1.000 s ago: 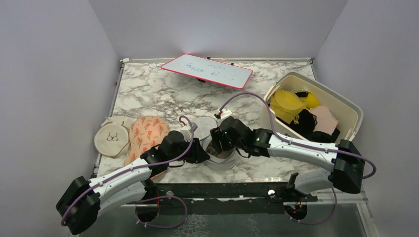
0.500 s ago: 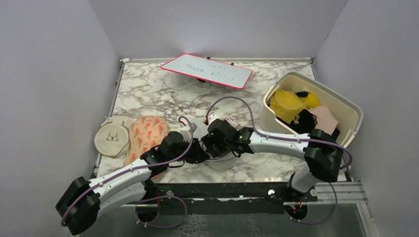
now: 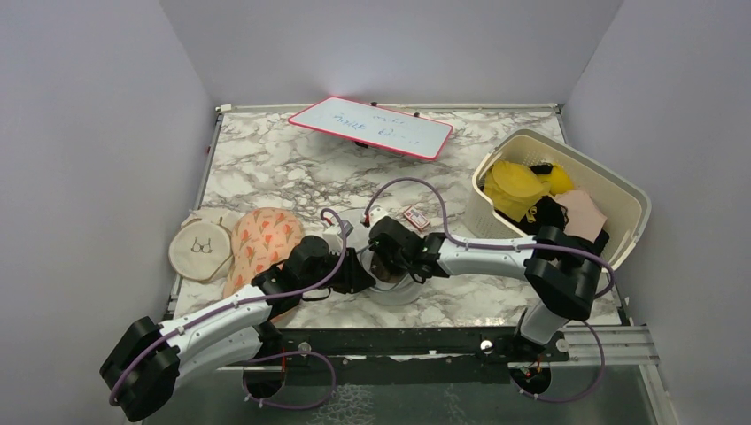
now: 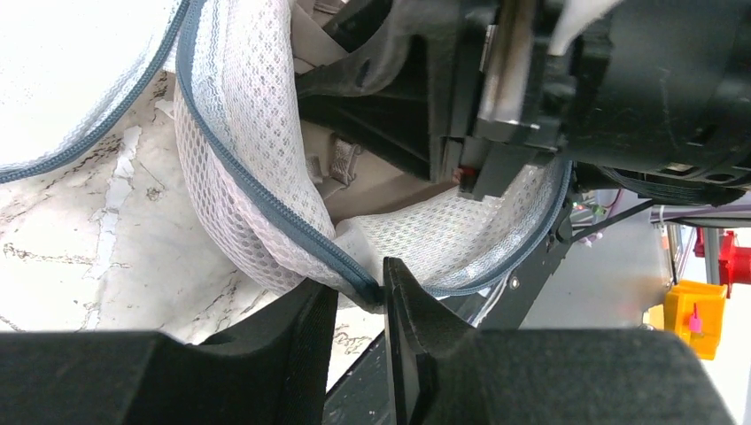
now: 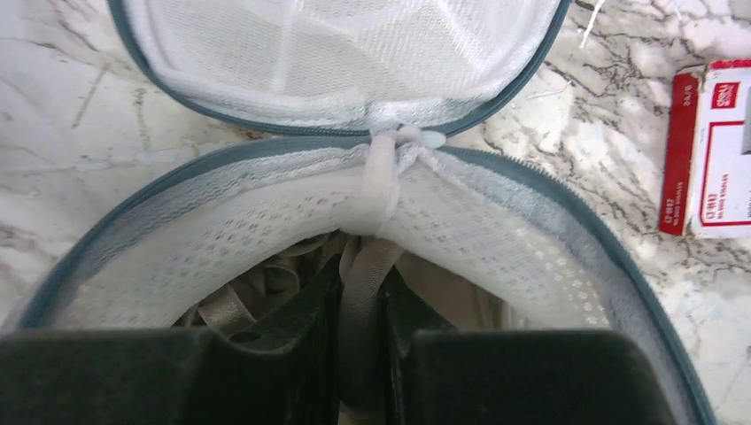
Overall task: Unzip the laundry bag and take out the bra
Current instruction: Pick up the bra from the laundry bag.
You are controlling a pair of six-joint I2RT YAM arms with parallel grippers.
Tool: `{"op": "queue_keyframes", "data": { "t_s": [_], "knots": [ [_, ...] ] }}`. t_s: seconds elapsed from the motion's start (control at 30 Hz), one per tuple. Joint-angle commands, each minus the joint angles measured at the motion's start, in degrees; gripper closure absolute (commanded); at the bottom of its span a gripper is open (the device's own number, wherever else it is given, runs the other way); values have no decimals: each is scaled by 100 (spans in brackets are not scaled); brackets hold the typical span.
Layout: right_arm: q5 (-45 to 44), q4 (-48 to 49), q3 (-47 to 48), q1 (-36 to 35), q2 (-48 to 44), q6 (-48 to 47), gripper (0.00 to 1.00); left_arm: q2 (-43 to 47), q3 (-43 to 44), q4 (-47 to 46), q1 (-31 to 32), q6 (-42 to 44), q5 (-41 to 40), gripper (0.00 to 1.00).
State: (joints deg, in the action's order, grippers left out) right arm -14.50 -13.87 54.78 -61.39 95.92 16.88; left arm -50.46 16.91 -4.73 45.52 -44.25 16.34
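Near lower centre of the top view, laundry bag (image 3: 400, 292) sat unzipped on the surface (image 3: 266, 159), lid flipped back. Left hand (image 4: 359, 301) clamped its zipper rim. Right hand (image 5: 359, 288) reached inside, pinched together on a beige bra (image 5: 365, 255) strap.

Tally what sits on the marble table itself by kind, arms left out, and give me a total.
Wash bags: 3 (mesh laundry bag, beige pouch, orange-pink pouch)
Basket: 1
Whiteboard: 1
Red-and-white box: 1
Total: 6
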Motion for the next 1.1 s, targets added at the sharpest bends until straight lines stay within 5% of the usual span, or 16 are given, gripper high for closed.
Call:
{"op": "queue_keyframes", "data": {
  "t_s": [0.0, 0.1, 0.4, 1.07],
  "knots": [
    [174, 184, -125, -2, -363, 28, 90, 67, -59, -183, 31, 3, -38, 83],
    [326, 36, -153, -4, -638, 26, 99, 149, 0, -75, 32, 49, -122, 83],
    [1156, 198, -429, -5, -1905, 167, 99, 135, 237, 182, 36, 250, -308, 86],
    [1178, 148, 367, -4, -3449, 540, 99, 10, 340, 229, 32, 285, -351, 91]
  ]
}}
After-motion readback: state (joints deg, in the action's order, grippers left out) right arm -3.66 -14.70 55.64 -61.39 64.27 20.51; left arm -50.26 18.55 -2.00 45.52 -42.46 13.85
